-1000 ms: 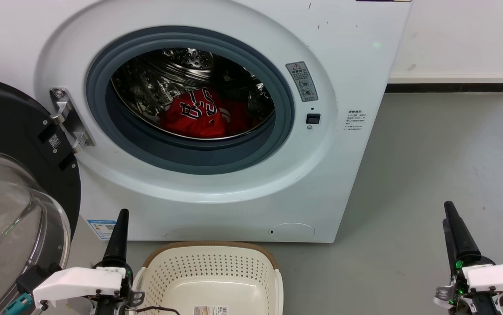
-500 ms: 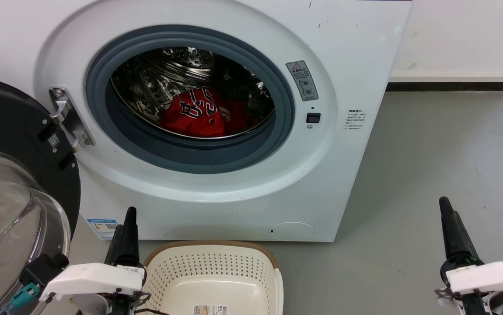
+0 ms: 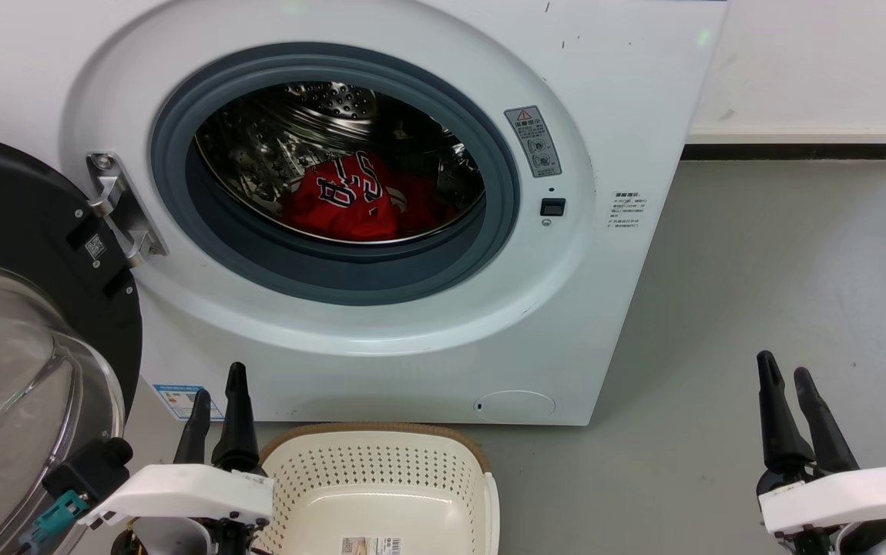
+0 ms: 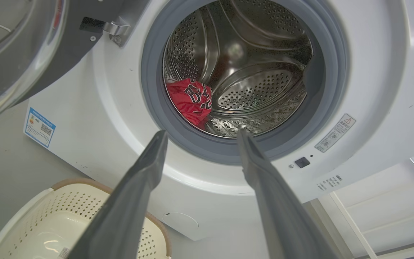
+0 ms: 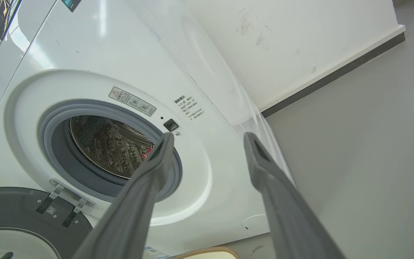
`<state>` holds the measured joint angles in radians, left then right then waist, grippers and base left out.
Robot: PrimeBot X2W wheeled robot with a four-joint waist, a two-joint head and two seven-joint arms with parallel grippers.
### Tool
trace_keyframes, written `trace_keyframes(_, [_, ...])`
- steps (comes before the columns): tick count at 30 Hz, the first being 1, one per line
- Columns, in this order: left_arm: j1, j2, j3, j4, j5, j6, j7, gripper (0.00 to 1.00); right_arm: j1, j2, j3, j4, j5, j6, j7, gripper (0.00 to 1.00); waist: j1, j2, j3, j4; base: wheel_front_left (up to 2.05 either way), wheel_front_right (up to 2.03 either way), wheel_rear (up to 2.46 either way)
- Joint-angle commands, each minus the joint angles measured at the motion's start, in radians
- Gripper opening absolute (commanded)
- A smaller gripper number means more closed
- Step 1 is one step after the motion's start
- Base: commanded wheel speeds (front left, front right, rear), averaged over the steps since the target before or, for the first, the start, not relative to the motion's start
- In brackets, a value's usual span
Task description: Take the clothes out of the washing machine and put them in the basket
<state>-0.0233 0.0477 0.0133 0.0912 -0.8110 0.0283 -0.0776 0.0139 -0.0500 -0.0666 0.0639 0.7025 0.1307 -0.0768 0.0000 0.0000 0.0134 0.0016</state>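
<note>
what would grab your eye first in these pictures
The red clothes stand out most, bunched low in the shiny drum of the white washing machine, whose door hangs open at the left. On the floor in front sits a cream basket, with the left claw beside it and the right claw further right, both open.

Left claw (image 3: 219, 381) stayed open; right claw (image 3: 783, 364) stayed open.

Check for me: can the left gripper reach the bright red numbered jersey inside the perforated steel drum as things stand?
Probably yes. The black-rimmed glass door hangs open to the side, nothing blocks the grey rubber gasket, and the open left gripper points at the red jersey.
</note>
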Motion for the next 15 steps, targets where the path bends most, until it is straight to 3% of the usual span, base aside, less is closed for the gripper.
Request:
trace_keyframes(1, [0.002,0.002,-0.003,-0.021,0.033,0.006,-0.011,1.0,-0.002,-0.001,0.003,-0.022,-0.037,0.0,-0.01,1.0,0.0,0.0,0.0,0.0,0.0,0.0,0.0])
trace_keyframes(15, [0.021,0.003,-0.021,-0.048,0.207,0.03,-0.053,1.0,0.022,-0.001,0.013,-0.049,-0.239,0.0,-0.052,1.0,0.0,0.0,0.002,0.0,0.0,0.0,0.0])
